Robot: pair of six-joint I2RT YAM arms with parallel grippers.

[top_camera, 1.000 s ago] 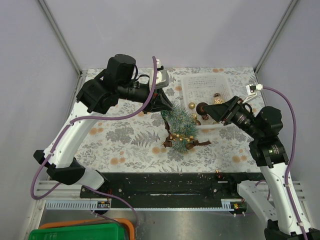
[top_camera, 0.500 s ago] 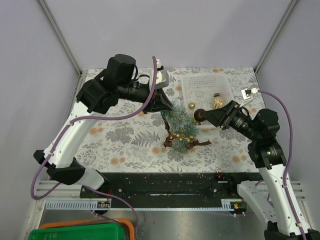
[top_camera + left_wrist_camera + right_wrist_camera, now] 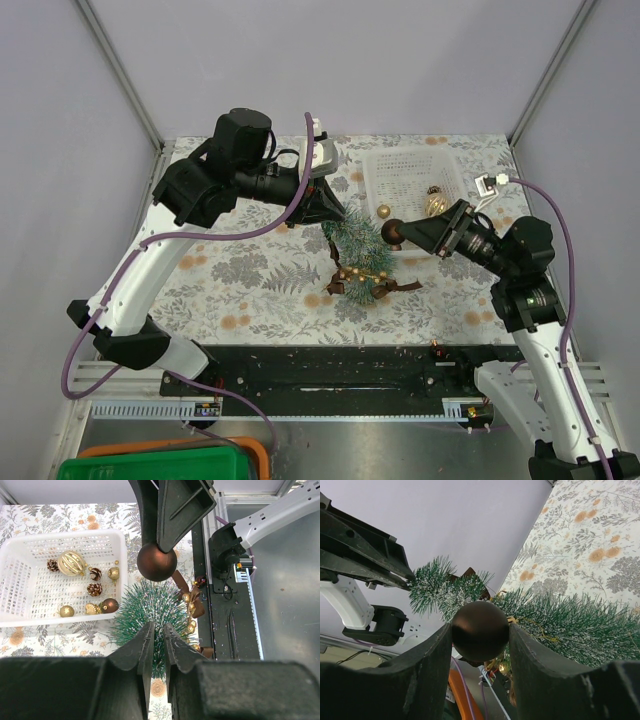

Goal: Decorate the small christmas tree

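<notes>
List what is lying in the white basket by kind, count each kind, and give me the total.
Pine cones: 3
Gold ornaments: 4
Brown balls: 1
Total: 8

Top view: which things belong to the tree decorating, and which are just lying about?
In the job: small christmas tree, top pinched in the left jaws; brown bauble, clamped in the right jaws; white basket of spare ornaments.
Lying about: green bin at the near left, off the table; leaf-print tablecloth.
</notes>
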